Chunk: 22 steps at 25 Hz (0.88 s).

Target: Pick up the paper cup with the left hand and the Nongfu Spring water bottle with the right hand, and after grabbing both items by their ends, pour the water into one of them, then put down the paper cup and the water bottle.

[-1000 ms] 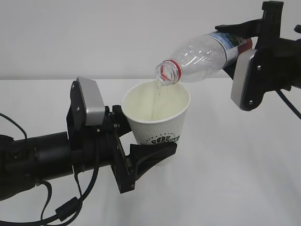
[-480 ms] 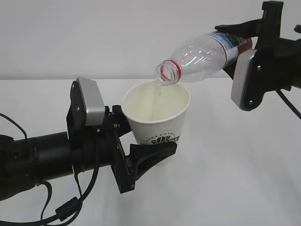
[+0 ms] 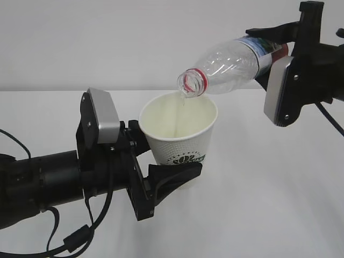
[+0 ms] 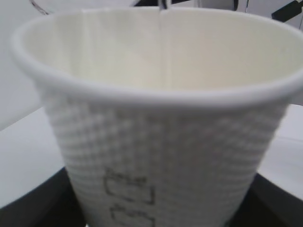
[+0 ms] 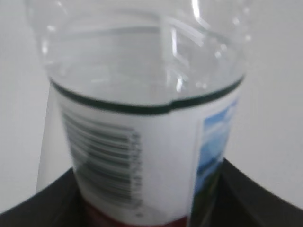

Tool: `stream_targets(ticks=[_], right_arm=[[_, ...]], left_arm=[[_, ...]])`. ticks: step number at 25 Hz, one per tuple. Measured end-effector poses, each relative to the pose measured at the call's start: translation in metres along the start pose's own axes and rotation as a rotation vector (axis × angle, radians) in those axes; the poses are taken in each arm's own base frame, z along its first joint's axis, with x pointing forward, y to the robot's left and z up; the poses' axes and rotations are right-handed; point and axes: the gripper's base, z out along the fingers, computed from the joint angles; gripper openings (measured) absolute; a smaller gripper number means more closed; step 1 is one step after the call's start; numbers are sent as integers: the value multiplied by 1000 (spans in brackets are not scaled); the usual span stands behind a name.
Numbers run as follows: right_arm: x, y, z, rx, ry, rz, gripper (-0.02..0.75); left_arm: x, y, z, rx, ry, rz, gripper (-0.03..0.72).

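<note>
The small white tapered paper cup (image 3: 180,134) with a dark green printed logo on its side is upright and lifted clear of the white tabletop (image 3: 258,183), roughly over the middle of it. The left hand (image 3: 177,174), a black two-fingered robot gripper with a silver-grey plate on its body, is clenched around the cup's lower end; one black finger (image 3: 174,173) wraps under the logo. In the left wrist view the cup's embossed wall (image 4: 161,156) fills the picture, with the dark fingers at the bottom corners on either side.

The tall clear ribbed plastic Nongfu Spring water bottle (image 3: 231,64) with a red and white label is held high above the tabletop's right side, tilted steeply so that its open mouth with the red neck ring (image 3: 192,83) points down and left, just above the cup's far rim. The right hand (image 3: 279,51), black with a silver-grey plate, grasps the bottle by its base end. A thin stream of clear water (image 3: 181,105) falls from the mouth into the cup. In the right wrist view the barcode (image 5: 102,161) faces the camera and water lies in the bottle above the label.
</note>
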Motion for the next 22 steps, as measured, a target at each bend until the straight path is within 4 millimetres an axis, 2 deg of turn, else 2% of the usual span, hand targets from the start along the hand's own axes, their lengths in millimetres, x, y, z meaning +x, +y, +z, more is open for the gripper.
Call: stream_targets(ticks=[22], right_arm=[[0, 0, 0, 0, 0, 0, 449]], left_arm=[[1, 0, 0, -2, 3, -2, 554]])
